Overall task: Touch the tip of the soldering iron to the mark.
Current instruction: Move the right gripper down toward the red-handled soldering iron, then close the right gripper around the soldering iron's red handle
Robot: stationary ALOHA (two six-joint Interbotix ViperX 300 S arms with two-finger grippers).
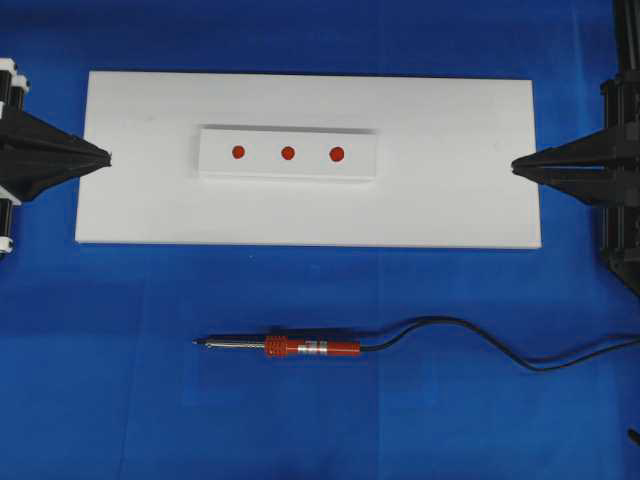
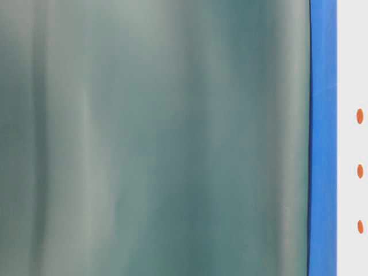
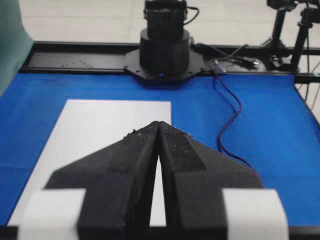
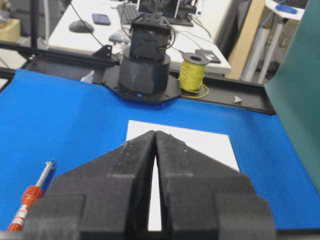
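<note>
One soldering iron (image 1: 300, 347), three red dots, two closed claws.
The iron lies alone on the blue mat (image 1: 100, 380) at six o'clock, tip (image 1: 197, 343) toward nine. The mark (image 1: 238, 152) is the nine-o'clock dot on the white block (image 1: 288, 170). Left gripper (image 1: 106, 158) and right gripper (image 1: 515, 165) are pinched closed, empty.
</note>
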